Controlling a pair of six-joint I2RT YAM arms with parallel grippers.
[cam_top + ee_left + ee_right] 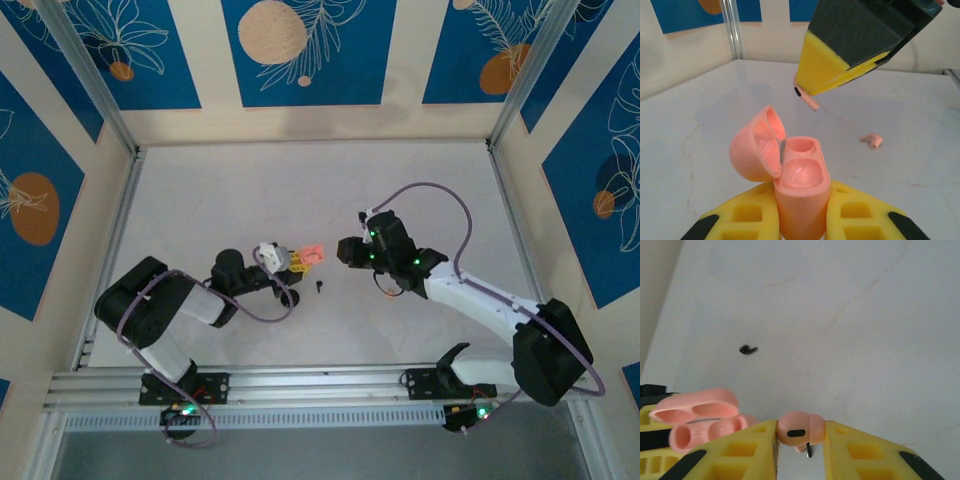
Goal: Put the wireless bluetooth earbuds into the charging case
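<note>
My left gripper [802, 212] is shut on a pale pink charging case [801, 175], held upright with its lid [754, 150] swung open to the left and both sockets bare. From above, the case [311, 255] sits at the left gripper [296, 262]. My right gripper [801, 440] is shut on a pink earbud [801, 428]; in the left wrist view that earbud [805, 96] hangs from the right gripper's yellow fingertips [830, 65] just above and beyond the case. A second pink earbud [872, 140] lies on the table to the right. A black earbud [320, 285] lies on the table near the case.
The white table [300, 190] is fenced by metal rails [110, 230] on both sides, with patterned blue walls behind. In the right wrist view the open case [702, 412] is at lower left and the black earbud [747, 349] lies farther out.
</note>
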